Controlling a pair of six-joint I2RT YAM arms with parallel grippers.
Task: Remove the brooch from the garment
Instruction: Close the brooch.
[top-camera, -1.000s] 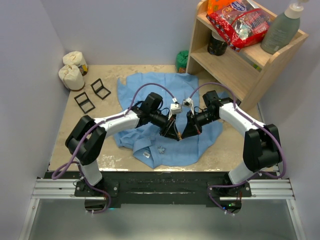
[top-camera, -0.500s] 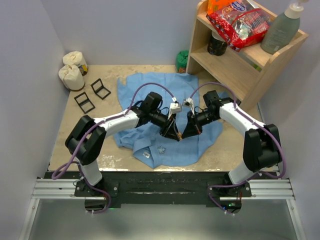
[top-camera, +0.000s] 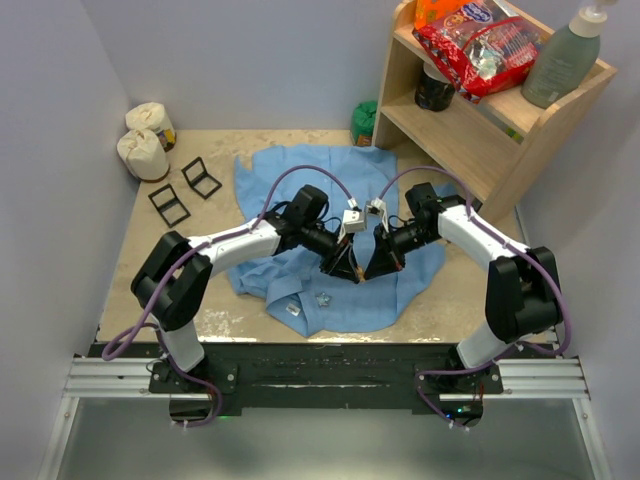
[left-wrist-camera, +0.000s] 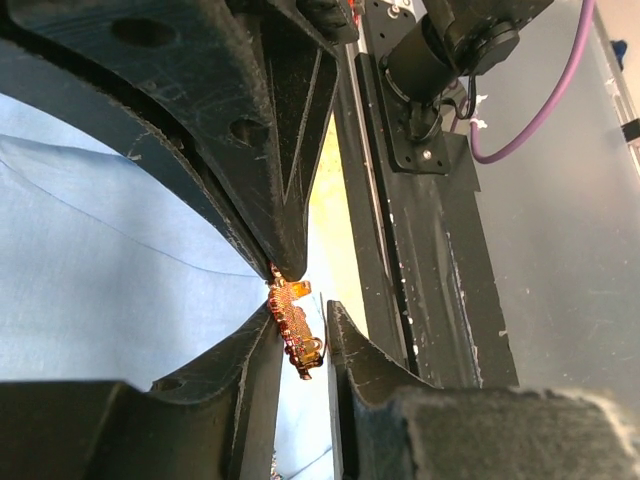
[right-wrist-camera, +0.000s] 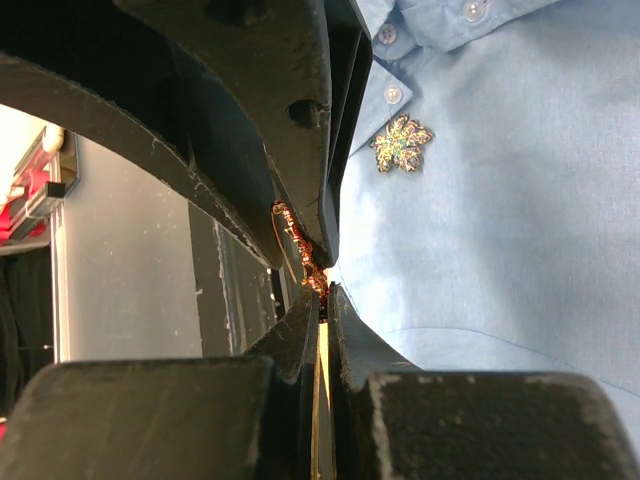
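The garment (top-camera: 270, 180), a light-blue shirt, lies spread on the table. Both grippers meet tip to tip over its lower front. The brooch (left-wrist-camera: 292, 322), a small gold and red piece, stands between the fingers of my left gripper (left-wrist-camera: 300, 308). It rests against one finger and its pin reaches the other. My right gripper (right-wrist-camera: 323, 292) is shut on the brooch's (right-wrist-camera: 305, 258) other end, well above the cloth (right-wrist-camera: 500, 220). From above, the brooch shows between the gripper (top-camera: 350, 272) tips.
A gold leaf-shaped pin (right-wrist-camera: 400, 143) sits on the shirt near the collar buttons, also visible from above (top-camera: 323, 297). A wooden shelf (top-camera: 470, 130) with a snack bag (top-camera: 480, 45) and bottle (top-camera: 565, 60) stands back right. Two white sacks (top-camera: 147, 150) and black frames (top-camera: 185, 190) lie left.
Both grippers stay joined tip to tip over the shirt. Their wrists have hardly moved.
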